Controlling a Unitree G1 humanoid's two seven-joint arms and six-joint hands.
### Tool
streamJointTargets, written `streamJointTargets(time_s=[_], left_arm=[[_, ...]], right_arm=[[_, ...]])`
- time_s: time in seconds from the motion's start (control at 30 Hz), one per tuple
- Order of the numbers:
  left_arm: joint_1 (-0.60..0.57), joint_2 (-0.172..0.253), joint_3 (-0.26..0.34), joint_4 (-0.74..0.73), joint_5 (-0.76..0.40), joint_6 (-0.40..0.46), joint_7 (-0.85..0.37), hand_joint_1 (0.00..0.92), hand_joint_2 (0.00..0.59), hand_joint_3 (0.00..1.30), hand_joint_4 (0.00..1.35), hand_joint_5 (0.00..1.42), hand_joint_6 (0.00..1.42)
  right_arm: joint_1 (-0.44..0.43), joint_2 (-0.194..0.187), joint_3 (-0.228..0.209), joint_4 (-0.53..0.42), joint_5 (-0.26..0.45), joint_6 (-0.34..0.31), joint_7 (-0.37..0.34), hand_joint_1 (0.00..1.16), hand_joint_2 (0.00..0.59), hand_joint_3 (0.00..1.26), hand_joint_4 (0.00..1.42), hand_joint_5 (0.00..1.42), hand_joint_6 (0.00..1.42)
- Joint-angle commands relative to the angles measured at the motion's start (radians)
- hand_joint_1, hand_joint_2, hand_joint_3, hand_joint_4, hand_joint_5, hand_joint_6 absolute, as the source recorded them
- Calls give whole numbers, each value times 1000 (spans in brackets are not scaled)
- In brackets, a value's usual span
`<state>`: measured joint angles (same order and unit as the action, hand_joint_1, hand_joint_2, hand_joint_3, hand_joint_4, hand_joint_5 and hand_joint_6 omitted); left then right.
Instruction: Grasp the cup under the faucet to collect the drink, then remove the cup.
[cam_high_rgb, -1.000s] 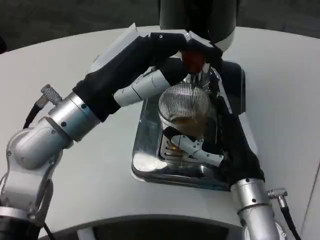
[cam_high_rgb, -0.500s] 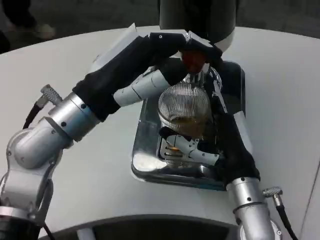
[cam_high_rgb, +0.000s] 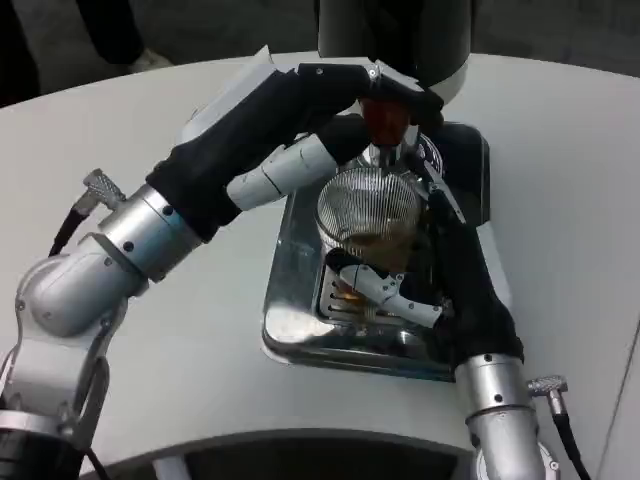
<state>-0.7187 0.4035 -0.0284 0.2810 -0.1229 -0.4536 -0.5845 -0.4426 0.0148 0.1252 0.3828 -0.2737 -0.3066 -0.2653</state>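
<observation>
Head view looks down on a white desk (cam_high_rgb: 120, 130) carrying a shiny metal tray (cam_high_rgb: 290, 310). On the tray stands the cup (cam_high_rgb: 368, 218), a ribbed clear glass with a little amber drink at its bottom, directly below the faucet (cam_high_rgb: 385, 120) with its red knob. Right hand (cam_high_rgb: 440, 270) wraps around the cup from the near right side, its fingers (cam_high_rgb: 385, 290) curled against the cup's lower wall and still closing around it. Left hand (cam_high_rgb: 320, 110) reaches over the cup from the far left, fingers closed around the faucet knob. Behind the cup rises the dark dispenser (cam_high_rgb: 395, 35)
</observation>
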Motion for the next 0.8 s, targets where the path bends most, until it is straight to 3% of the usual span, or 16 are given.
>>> streamJointTargets(time_s=[0.03,0.53,0.8], left_arm=[[48,6,-7,31,6,67,-17,0,57,547,345,346,149],[60,-4,-5,19,-42,128,-26,0,54,415,162,257,126],[69,-6,3,3,-57,161,-40,0,49,333,72,214,158]], right_arm=[[-5,11,0,20,-3,-14,-11,885,159,169,305,347,260],[-16,11,-6,45,-29,-28,-69,952,146,451,549,627,497],[-11,10,-9,36,-49,-30,-105,977,158,538,613,700,598]])
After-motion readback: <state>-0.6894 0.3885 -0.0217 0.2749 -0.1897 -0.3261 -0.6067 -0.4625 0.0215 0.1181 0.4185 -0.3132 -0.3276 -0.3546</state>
